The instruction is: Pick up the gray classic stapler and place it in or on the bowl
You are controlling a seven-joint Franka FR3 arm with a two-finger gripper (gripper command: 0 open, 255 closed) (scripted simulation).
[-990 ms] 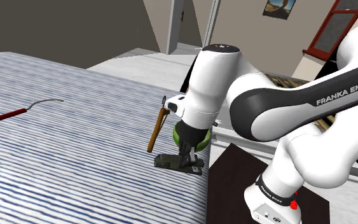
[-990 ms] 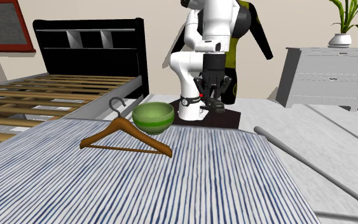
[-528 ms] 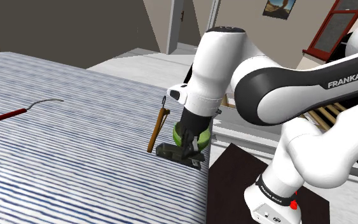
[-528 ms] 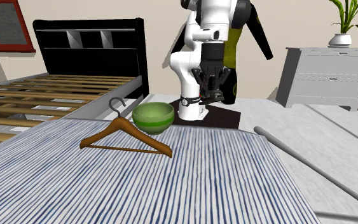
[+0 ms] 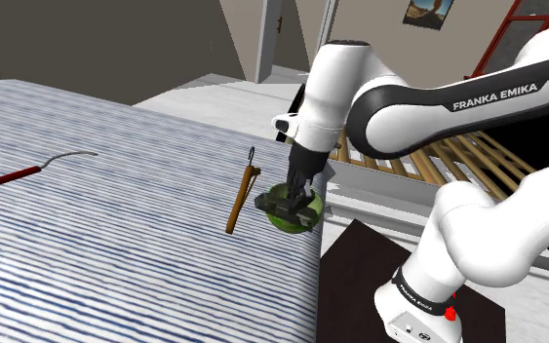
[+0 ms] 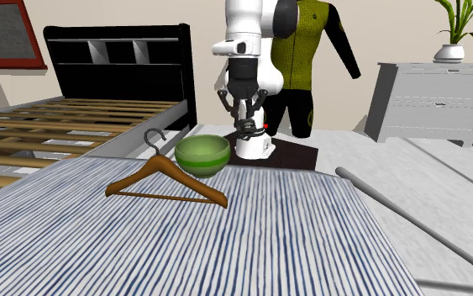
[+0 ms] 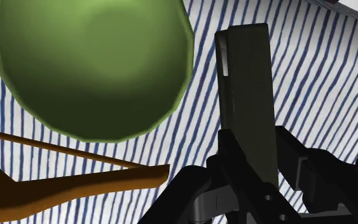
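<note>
Blue-and-white striped cloth covers the work surface, and near its edge by the stand sits a green bowl with a wooden hanger just beside it. Far off toward the shoulder view's left lies a red-handled tool. In that view the gripper hangs low in front of the bowl, overlapping it, so it is hard to judge whether it is above the bowl or beside it.

The wrist view settles this: the fingers are clamped on the rear of a dark gray stapler, which is lifted off the cloth and points away from the hand. The stapler is beside the bowl's rim rather than over its hollow, with stripes showing beneath it and the hanger's arm on the bowl's other side.

From the second exterior view, facing the arm across the cloth, the gripper hangs above the bowl's height and slightly to the bowl's right. Behind it stand a slatted bed frame, a dressed mannequin torso, a gray dresser with a potted plant, and a long gray pole on the floor
</note>
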